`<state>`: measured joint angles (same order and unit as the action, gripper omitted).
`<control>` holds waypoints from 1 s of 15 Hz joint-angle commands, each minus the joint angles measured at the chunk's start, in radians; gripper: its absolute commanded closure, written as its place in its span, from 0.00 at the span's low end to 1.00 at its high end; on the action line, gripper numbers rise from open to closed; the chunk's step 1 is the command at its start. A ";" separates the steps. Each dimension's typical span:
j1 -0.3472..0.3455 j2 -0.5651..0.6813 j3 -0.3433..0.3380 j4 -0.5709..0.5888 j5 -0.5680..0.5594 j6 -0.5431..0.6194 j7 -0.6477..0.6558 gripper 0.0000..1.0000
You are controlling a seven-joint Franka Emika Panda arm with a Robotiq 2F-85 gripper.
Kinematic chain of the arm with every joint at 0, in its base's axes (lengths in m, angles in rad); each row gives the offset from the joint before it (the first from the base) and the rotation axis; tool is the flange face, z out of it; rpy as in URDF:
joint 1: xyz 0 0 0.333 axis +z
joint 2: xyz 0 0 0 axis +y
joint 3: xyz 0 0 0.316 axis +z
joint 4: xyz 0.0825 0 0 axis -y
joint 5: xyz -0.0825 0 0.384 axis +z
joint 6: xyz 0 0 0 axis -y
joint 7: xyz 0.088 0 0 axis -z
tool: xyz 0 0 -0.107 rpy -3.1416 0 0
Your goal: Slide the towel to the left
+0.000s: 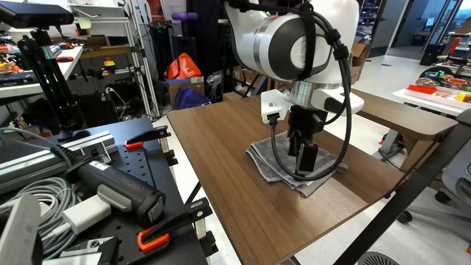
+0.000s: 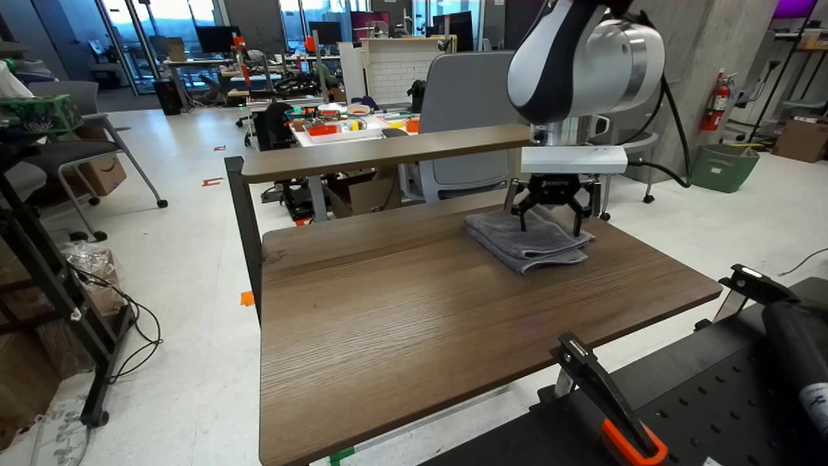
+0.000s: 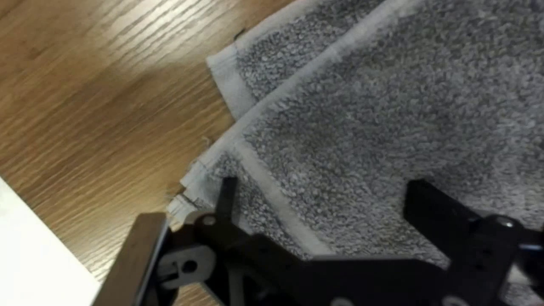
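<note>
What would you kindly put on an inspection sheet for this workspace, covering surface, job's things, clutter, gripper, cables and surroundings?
Surface: table, brown wood grain.
Job's things: grey towel, folded, lying on the table, its layers not quite lined up.
Clutter: on the black bench, clamps at its edge and a metal rail.
Gripper: pointing down over the towel, jaws apart; contact with the cloth unclear.
Cables: black cable looping off the arm; grey coil on the bench.
Surroundings: in an exterior view, a chair beyond the table, an extinguisher and a green bin.
</note>
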<state>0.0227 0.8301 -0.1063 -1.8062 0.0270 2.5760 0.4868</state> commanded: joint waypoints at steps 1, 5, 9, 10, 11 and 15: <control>0.032 0.056 0.023 0.086 0.027 -0.062 -0.048 0.00; 0.078 0.102 0.048 0.162 0.017 -0.131 -0.068 0.00; 0.127 0.155 0.064 0.251 0.003 -0.202 -0.080 0.00; 0.142 0.169 0.070 0.273 -0.001 -0.219 -0.085 0.00; 0.158 0.183 0.076 0.293 -0.005 -0.232 -0.088 0.00; 0.218 0.241 0.093 0.370 -0.021 -0.282 -0.104 0.00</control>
<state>0.2084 0.9917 -0.0268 -1.5316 0.0212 2.3430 0.4064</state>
